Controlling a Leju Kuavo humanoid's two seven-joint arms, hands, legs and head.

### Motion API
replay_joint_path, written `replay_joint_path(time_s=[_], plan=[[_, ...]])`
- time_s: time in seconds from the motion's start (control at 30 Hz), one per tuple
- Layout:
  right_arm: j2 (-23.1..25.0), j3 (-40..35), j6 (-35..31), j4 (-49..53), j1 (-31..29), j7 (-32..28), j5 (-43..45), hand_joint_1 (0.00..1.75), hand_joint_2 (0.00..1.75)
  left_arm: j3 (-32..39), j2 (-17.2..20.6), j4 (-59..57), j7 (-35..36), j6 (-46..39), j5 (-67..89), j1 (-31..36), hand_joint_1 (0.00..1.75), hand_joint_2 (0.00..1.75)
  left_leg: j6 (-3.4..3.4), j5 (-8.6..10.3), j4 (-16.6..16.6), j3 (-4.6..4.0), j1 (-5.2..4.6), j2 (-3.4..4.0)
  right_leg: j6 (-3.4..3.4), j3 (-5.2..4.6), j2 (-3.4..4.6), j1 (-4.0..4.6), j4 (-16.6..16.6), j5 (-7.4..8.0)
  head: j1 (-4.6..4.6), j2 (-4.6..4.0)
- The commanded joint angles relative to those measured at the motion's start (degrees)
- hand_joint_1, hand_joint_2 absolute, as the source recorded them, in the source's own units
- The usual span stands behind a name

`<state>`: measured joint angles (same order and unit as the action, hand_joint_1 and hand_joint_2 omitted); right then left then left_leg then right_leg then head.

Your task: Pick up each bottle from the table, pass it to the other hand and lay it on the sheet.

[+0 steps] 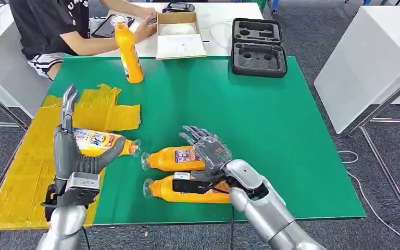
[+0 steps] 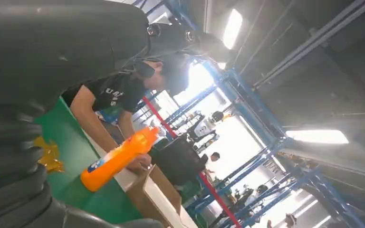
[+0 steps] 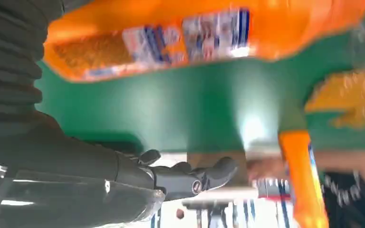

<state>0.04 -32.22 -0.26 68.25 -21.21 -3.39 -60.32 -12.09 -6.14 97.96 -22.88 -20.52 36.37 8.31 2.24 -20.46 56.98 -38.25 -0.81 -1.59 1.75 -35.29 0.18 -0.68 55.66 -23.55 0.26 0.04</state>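
Lying on its side at the edge of the yellow sheet, one orange bottle is resting well below the left hand, whose fingers are spread wide and pointing upward, thumb above the bottle; it is not gripping. Two more bottles are lying side by side on the green table: the farther bottle and the nearer bottle. The right hand is hovering over the farther bottle with fingers apart. A fourth bottle is standing upright near a seated person, beside a cardboard box and a black foam case.
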Motion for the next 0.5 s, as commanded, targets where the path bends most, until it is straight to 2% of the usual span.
replay_joint_path(time_s=[0.03, 0.17, 0.23, 0.3, 0.37, 0.4, 0.5], plan=[[1.64, -4.98, -1.34, -17.33, -7.59, 2.35, -0.59, 0.00, 1.75, 0.72, -0.69, -3.21, 0.54, -0.04, -0.36, 1.36, 0.00, 1.75, -0.17, -0.18, 0.02, 0.39, 0.04, 0.19, -0.06, 0.40, 0.06, 0.05, -0.06, -0.12, 0.02, 0.00], [1.64, -4.98, -1.34, -17.33, -7.59, 2.35, -0.59, 0.00, 1.75, 0.72, -0.69, -3.21, 0.54, -0.04, -0.36, 1.36, 0.00, 1.75, -0.10, -0.08, -0.02, 0.22, 0.02, 0.07, -0.04, 0.24, -0.01, 0.02, -0.06, -0.06, 0.02, 0.00], [1.43, -5.16, -1.84, -17.84, -7.93, 4.92, -1.90, 0.00, 1.75, 0.76, -0.84, -3.10, 0.69, 0.18, -0.21, 1.15, 0.00, 1.75, -0.21, -0.23, 0.05, 0.46, 0.07, 0.14, -0.09, 0.51, -0.01, 0.08, -0.04, -0.19, 0.04, 0.00], [1.38, -4.35, -2.94, -19.55, -8.32, 7.24, -2.96, 0.00, 1.75, 0.69, -0.98, -3.37, 0.79, 0.39, -0.01, 0.97, 0.00, 1.75, -0.10, -0.08, -0.02, 0.20, 0.02, 0.08, -0.04, 0.22, 0.00, 0.02, -0.06, -0.06, 0.02, 0.00], [1.35, -3.75, -3.44, -20.45, -8.41, 8.06, -3.52, 0.00, 1.75, 0.74, -1.07, -3.72, 0.83, 0.29, 0.04, 1.11, 0.00, 1.75, -0.24, -0.29, 0.09, 0.53, 0.07, 0.20, -0.10, 0.58, 0.03, 0.09, -0.01, -0.23, 0.02, 0.00], [1.34, -3.48, -3.82, -20.73, -8.36, 8.62, -4.12, 0.00, 1.75, 0.87, -1.03, -3.99, 0.84, 0.17, 0.04, 1.19, 0.00, 1.75, -0.10, -0.07, -0.01, 0.19, 0.01, 0.04, -0.03, 0.22, -0.04, 0.02, -0.04, -0.06, 0.02, 0.00], [1.33, -3.28, -3.77, -21.08, -8.13, 9.69, -5.45, 0.00, 1.75, 1.17, -0.94, -4.41, 0.87, 0.01, 0.03, 1.05, 0.00, 1.75, -0.18, -0.19, 0.05, 0.39, 0.05, 0.12, -0.07, 0.43, -0.01, 0.06, -0.03, -0.16, 0.02, 0.00]])
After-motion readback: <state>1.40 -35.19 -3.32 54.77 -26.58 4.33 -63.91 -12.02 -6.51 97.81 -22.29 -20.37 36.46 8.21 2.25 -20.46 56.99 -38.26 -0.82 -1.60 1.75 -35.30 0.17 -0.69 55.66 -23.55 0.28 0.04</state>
